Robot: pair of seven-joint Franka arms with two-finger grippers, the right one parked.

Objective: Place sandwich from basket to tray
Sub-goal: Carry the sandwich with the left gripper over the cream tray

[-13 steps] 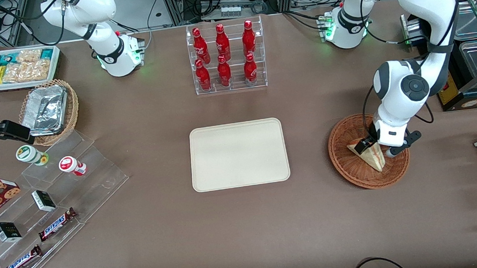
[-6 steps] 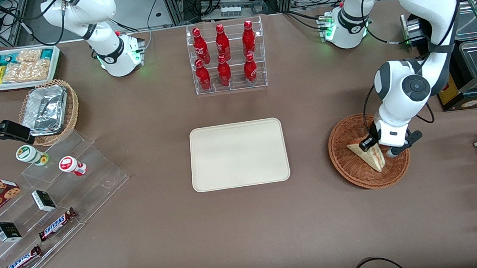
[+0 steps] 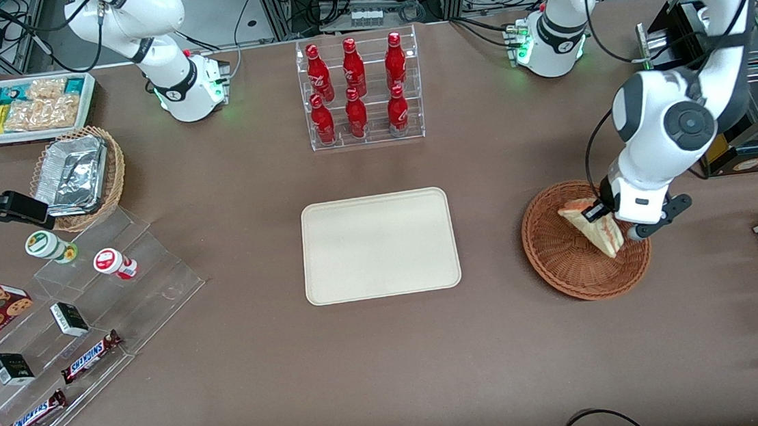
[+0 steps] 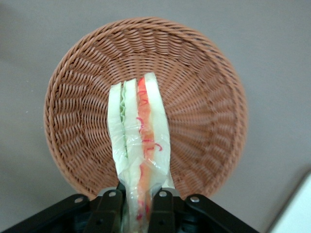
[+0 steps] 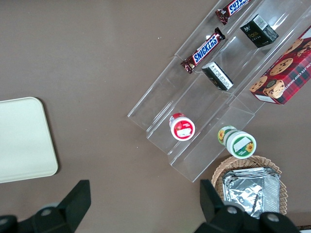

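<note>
Wrist view: gripper [image 4: 138, 206] pinches sandwich [image 4: 139, 145] above basket [image 4: 204, 97].

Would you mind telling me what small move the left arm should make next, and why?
Probably carry on lifting, then move toward the tray. The gripper is shut on the sandwich, which hangs above the basket but looks barely clear of its rim, and the tray sits bare nearer the table's middle.

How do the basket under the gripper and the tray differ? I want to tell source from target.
The basket is round, reddish-brown woven wicker; the tray is a flat, smooth cream rectangle. The basket lies under the sandwich, which the gripper clamps; the tray holds nothing. The basket lies toward the working arm's end. Both rest on the brown table.
</note>
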